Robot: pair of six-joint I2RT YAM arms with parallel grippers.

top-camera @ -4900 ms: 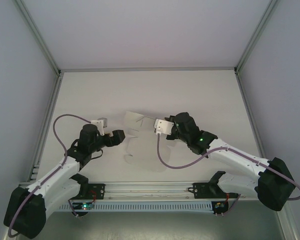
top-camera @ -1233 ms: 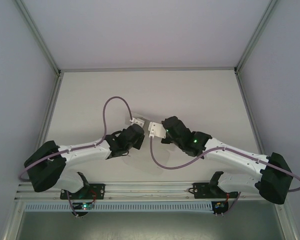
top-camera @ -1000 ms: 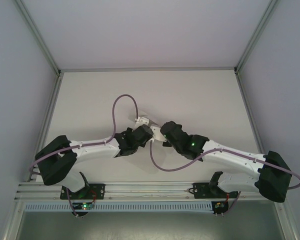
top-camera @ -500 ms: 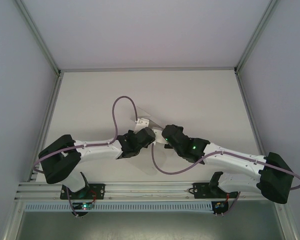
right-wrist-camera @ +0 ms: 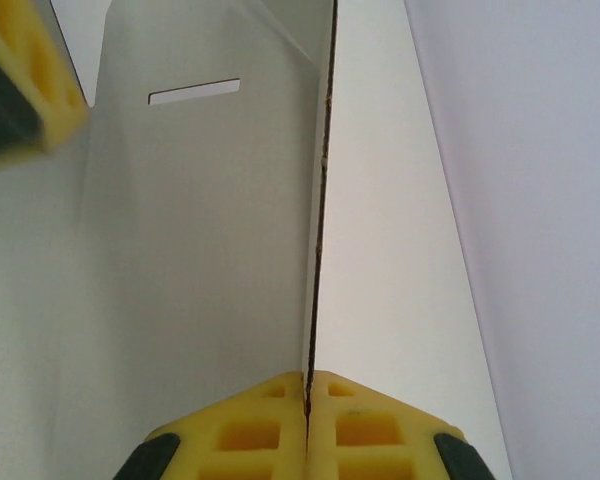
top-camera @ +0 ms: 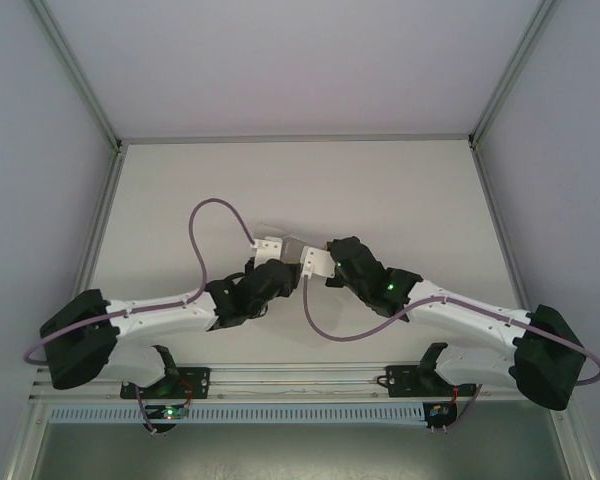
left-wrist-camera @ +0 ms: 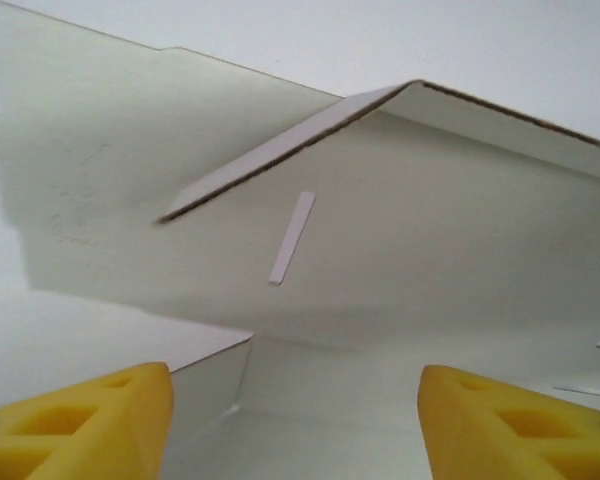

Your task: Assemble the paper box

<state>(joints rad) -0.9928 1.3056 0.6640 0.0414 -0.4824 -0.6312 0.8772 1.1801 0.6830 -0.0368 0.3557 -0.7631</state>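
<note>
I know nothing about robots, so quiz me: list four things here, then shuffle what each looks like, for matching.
1. yellow-fingered left gripper
2. yellow-fingered right gripper
3. white paperboard box
4. left arm's purple cable

a. clamped shut on a panel's edge
b. arching in a loop
c. spread open
d. partly folded, slots cut in it

Pairs: 1-c, 2-a, 3-d, 4-b

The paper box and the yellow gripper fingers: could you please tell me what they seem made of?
Paper box: thin paperboard, matte white faces, brown raw cut edge. Gripper fingers: yellow, matte, with recessed cells; probably moulded plastic or rubber, hard to tell.
</note>
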